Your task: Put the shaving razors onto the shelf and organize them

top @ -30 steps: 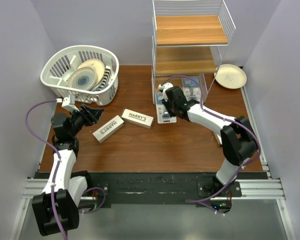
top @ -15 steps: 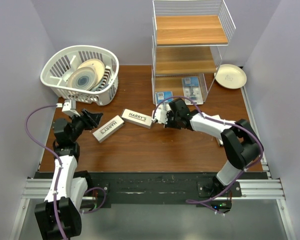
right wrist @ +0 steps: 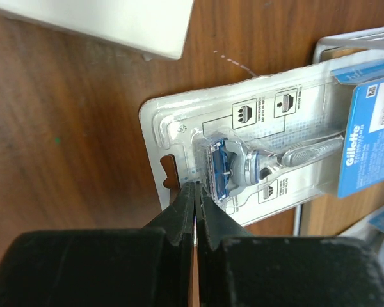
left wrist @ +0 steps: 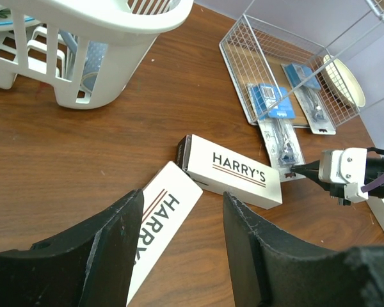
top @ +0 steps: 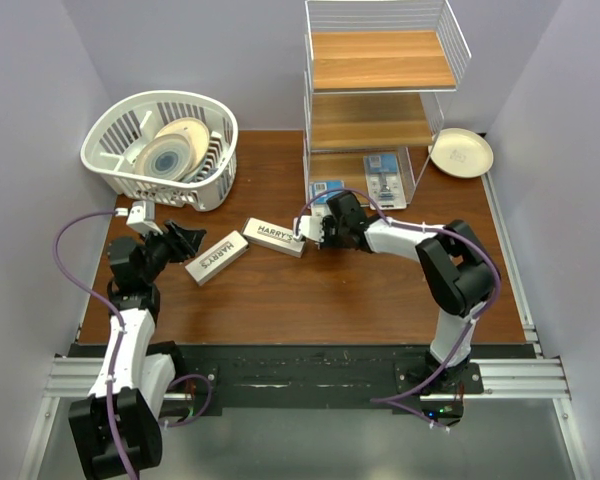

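My right gripper (right wrist: 195,187), jaws shut on top of the blister pack (right wrist: 256,160), hides its rim and has shifted leftward; left gripper (left wrist: 182,198) jaws spread.

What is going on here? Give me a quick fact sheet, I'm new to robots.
left gripper: open, near a Harry's box
right gripper: shut, on top of the end of a blister pack, which lies partly on the shelf's bottom tier
other blister pack: on the bottom tier
second box: on the table
basket: holds plates

Pale lilac walls (top: 30,100) enclose brown wooden table (top: 280,290); lighting seemingly even.
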Available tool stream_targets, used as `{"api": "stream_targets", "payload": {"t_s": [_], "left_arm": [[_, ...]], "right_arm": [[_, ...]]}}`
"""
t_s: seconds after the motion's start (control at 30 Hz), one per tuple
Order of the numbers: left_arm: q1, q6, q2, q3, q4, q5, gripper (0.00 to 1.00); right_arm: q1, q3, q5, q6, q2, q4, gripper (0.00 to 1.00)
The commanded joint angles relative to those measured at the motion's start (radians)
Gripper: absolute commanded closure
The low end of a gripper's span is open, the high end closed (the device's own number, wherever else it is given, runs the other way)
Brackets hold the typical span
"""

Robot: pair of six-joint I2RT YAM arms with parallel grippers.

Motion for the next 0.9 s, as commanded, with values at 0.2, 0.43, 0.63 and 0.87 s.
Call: {"api": "stream_targets", "payload": {"t_s": [0.2,0.43,0.63,0.87], "left_arm": [[0.014,0.017,0.052,-0.008,0.085,-0.012,0.43],[0.011,0.002,0.098,-0.011,0.114,-0.001,0.43],[0.011,-0.007,0.113,-0.016,0.137,-0.003,0.43],[0.011,-0.012,0.134,-0.019,0.159,-0.006,0.43]], "right_arm": [[-0.032,0.109,0.078,-0.112,0.094,0.147,1.0],[-0.044,0.189,0.134,-0.127,0.175,0.218,1.0],[-0.055,0.247,0.156,-0.159,0.218,0.24,1.0],[-0.058,0.276,0.159,-0.199,0.257,0.272,1.0]]}}
